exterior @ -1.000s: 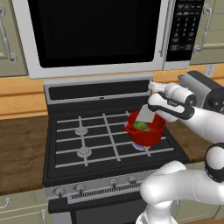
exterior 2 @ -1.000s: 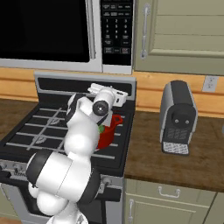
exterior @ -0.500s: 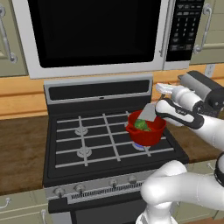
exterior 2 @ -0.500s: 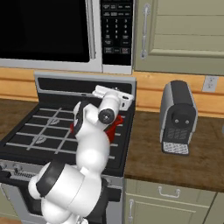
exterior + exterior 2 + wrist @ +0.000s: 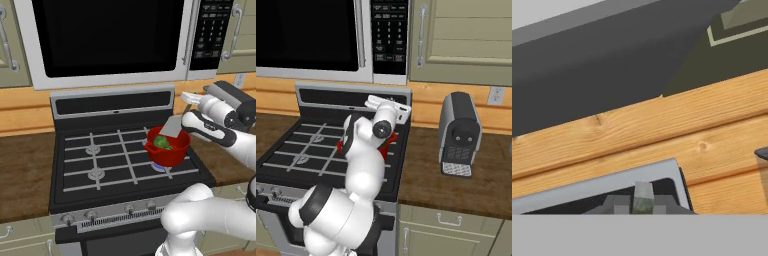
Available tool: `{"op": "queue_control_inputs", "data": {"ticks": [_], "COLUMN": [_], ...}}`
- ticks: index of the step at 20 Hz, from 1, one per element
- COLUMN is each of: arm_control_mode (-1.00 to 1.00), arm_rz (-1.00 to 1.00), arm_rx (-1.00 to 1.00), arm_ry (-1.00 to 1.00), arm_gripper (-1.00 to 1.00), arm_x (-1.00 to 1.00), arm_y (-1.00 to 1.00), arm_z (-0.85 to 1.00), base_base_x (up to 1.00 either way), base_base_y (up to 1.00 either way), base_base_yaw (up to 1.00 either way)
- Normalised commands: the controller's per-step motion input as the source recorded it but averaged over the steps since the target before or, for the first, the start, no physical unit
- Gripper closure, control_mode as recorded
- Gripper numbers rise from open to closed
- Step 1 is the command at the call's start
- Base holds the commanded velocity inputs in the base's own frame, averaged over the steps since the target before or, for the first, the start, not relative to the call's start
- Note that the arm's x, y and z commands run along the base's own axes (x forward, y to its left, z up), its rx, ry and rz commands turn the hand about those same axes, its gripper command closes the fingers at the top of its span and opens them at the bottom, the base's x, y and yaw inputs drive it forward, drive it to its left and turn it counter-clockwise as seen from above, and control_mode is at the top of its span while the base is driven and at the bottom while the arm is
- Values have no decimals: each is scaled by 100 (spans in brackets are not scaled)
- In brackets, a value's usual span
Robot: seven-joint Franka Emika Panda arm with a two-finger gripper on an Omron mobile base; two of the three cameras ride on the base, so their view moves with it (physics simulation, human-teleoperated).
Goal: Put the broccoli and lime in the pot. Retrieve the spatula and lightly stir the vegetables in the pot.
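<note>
- You have the stove (image 5: 100,165) in front of you: black grates, the microwave (image 5: 110,40) above it, a wooden back wall (image 5: 662,130) and brown desk (image 5: 456,185) to either side.
- Your red pot (image 5: 167,147) sits on the front right burner, well below and left of the claw (image 5: 186,97).
- In the right base view your own white arm (image 5: 363,150) covers most of the pot (image 5: 387,144).
- A coffee machine (image 5: 458,135) stands on the desk right of the stove.
- The spatula (image 5: 173,126) hangs with its pale blade over the pot's far rim; the claw's fingers are together on its thin handle (image 5: 643,197).
- The broccoli (image 5: 161,142) lies inside the pot, just below the blade.
- You cannot make out the lime for certain.
</note>
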Motion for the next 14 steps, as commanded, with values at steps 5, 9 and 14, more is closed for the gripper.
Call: {"op": "queue_control_inputs", "data": {"ticks": [5, 9, 14], "arm_control_mode": [-100, -100, -100], "arm_rz": [3, 5, 11], "arm_rx": [0, 0, 3], "arm_ry": [11, 9, 4], "arm_gripper": [100, 100, 100], "arm_x": [-29, 11, 49], "arm_y": [0, 1, 18], "arm_z": [0, 0, -8], "base_base_x": [0, 0, 0], "base_base_y": [0, 0, 0], "base_base_yaw": [0, 0, 0]}}
